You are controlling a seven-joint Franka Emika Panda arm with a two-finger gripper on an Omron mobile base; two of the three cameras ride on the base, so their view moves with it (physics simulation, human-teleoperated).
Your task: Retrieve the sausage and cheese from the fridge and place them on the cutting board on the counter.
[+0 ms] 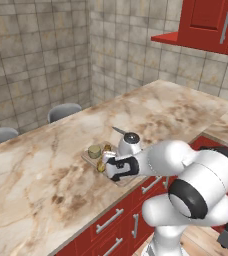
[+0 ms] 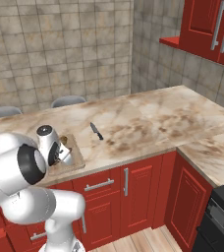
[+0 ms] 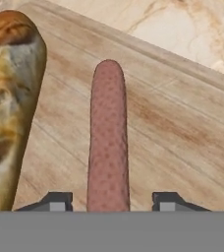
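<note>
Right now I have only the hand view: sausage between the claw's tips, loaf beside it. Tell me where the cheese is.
Observer: The cheese sits on the cutting board, at its left end in the left base view.
Operator: Report anything loose near the board.
Observer: A knife lies on the counter, off the board, to its right in the right base view.
Operator: Say what is past the counter.
Observer: Two grey stools stand at its far edge, before a tiled wall.
</note>
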